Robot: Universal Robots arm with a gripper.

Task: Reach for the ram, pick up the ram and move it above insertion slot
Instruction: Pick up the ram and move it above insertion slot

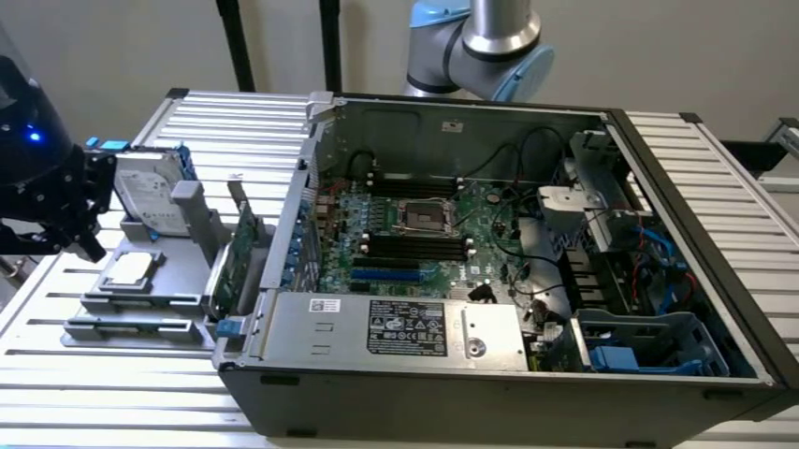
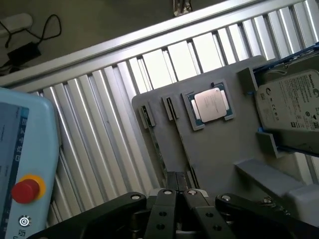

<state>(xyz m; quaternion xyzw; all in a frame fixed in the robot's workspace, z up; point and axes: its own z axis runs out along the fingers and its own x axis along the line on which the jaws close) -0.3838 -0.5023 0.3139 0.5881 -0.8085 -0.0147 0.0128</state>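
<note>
My gripper (image 1: pixel 88 241) hangs over the left end of a grey parts fixture (image 1: pixel 187 245), at the exterior view's left, beside the open computer case (image 1: pixel 500 374). In the wrist view the gripper (image 2: pixel 182 193) has its two black fingers (image 2: pixel 167 206) drawn together with no gap, well above the fixture plate (image 2: pixel 224 149). A thin strip (image 2: pixel 182 145) runs edge-on from a small clip (image 2: pixel 169 107) toward the fingertips. It may be the ram, but I cannot tell. The motherboard's black memory slots (image 1: pixel 413 249) lie inside the case.
The fixture also holds a CPU (image 2: pixel 211 103), a hard drive (image 2: pixel 291 107) and a larger green card with a metal bracket (image 1: pixel 243 253). A teach pendant with a red stop button (image 2: pixel 25 189) lies on the slatted table (image 1: pixel 112 393). The arm's base (image 1: pixel 487 42) stands behind the case.
</note>
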